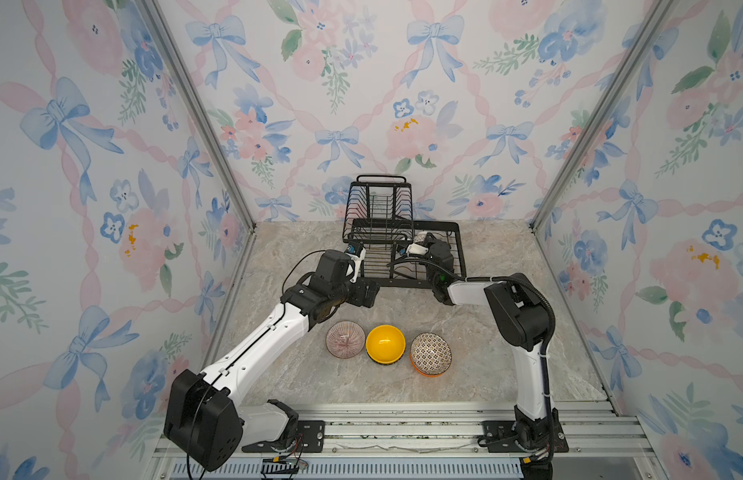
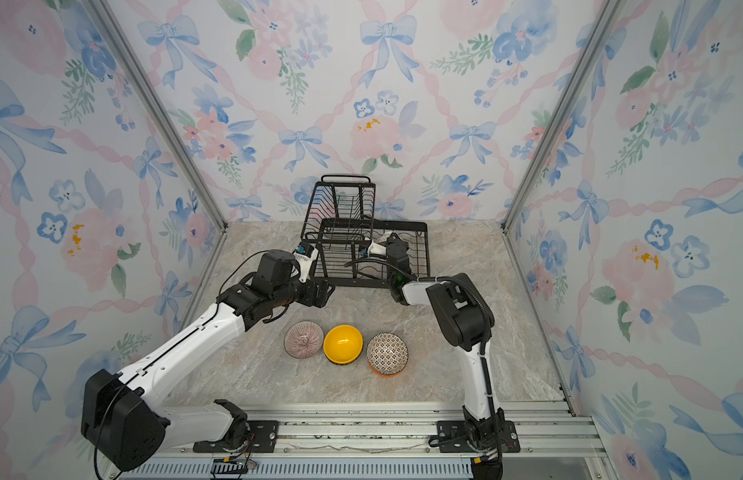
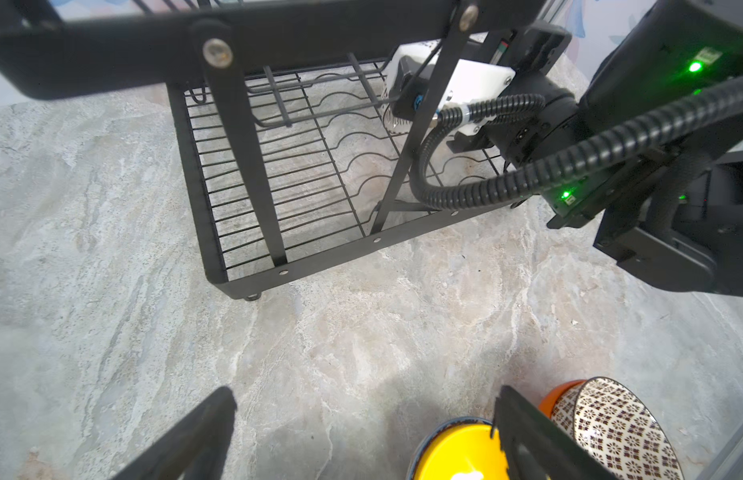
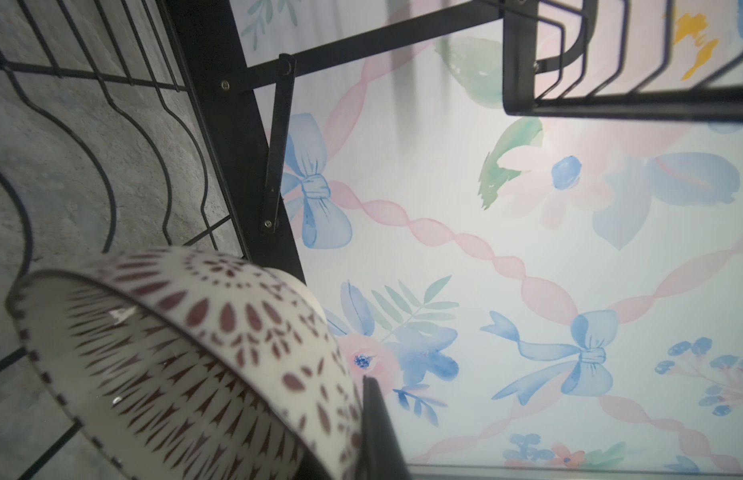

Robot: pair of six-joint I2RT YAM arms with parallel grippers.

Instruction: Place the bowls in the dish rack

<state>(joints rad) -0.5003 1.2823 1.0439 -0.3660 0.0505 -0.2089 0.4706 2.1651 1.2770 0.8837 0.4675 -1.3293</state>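
Right gripper (image 1: 424, 241) reaches over the dish rack (image 1: 458, 249). Its jaws are pressed together on the rim of a white bowl with dark red petal marks (image 4: 187, 357), with one black finger (image 4: 378, 428) against the bowl's outer wall. The bowl is tipped on edge above the wavy wires of the flat tray, just right of the raised basket tier (image 1: 378, 203). Cannot tell whether it touches the wires.

Left gripper (image 3: 365, 415) is spread wide and empty, high over the marble tabletop (image 3: 112, 249) just in front of the rack's near left corner.

A row sits on the table nearer the arm bases, well apart from the rack:
- pink ribbed bowl (image 1: 345, 338)
- yellow bowl (image 1: 385, 343), nested in a blue-rimmed bowl (image 3: 444, 424)
- white bowl with dark square pattern (image 1: 430, 352), nested in an orange bowl (image 3: 560, 395)
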